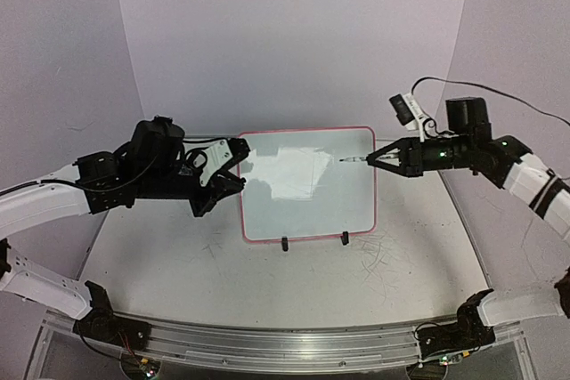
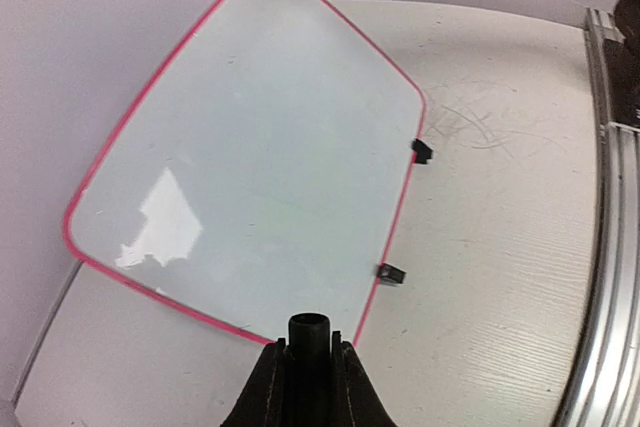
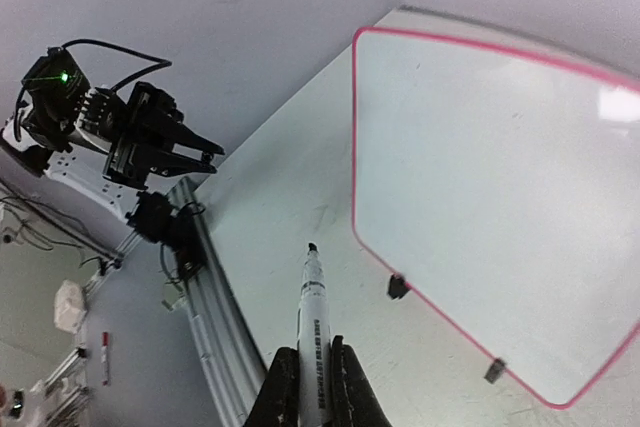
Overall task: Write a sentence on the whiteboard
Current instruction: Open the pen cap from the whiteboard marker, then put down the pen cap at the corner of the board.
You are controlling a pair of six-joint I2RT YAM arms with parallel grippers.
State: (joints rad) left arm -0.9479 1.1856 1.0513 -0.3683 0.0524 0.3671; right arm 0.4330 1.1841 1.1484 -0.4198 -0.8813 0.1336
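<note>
The whiteboard (image 1: 307, 211) with its pink-red frame leans at the middle of the table; its surface is blank, and no sentence shows on it. It also shows in the left wrist view (image 2: 260, 147) and the right wrist view (image 3: 500, 197). My right gripper (image 1: 381, 159) is shut on a white marker (image 1: 354, 159), uncapped, with its black tip just in front of the board's right part. In the right wrist view the marker (image 3: 311, 292) sticks out of the gripper (image 3: 312, 349). My left gripper (image 1: 239, 165) is at the board's left edge, shut on a black marker cap (image 2: 310, 325).
Two black clip feet (image 1: 285, 243) (image 1: 345, 238) hold the board's lower edge. Old marker scribbles (image 1: 378, 251) mark the table to the lower right of the board. An aluminium rail (image 1: 267, 340) runs along the near edge. Purple walls close off the back and sides.
</note>
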